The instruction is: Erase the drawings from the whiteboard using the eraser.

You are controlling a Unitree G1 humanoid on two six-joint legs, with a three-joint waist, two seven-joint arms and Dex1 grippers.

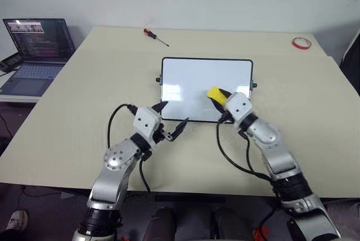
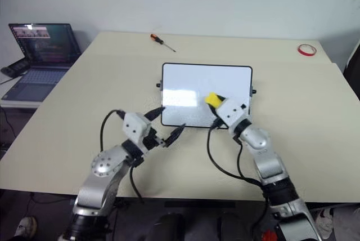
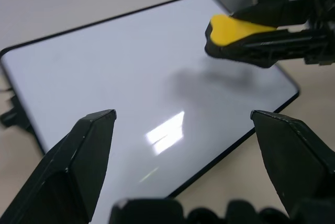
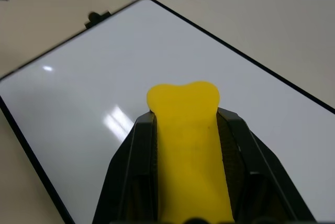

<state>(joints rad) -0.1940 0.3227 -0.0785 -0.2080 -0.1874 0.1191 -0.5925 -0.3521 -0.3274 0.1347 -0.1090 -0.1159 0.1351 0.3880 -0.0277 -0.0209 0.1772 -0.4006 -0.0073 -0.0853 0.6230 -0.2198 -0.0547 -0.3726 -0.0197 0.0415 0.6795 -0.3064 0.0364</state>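
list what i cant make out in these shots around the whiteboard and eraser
- Whether the eraser touches the whiteboard: the right gripper covers its underside in the head views.
- The board's near right corner: hidden behind that gripper and wrist in the head views.
- Any faint marks under the eraser or in the glare patches: the board looks clean elsewhere.
- The laptop screen: too small to read.
- The left gripper, jaws open, holds nothing.

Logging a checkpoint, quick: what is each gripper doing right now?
Left gripper: open, holding nothing, at the whiteboard's near edge.
Right gripper: shut on the eraser, above the whiteboard.
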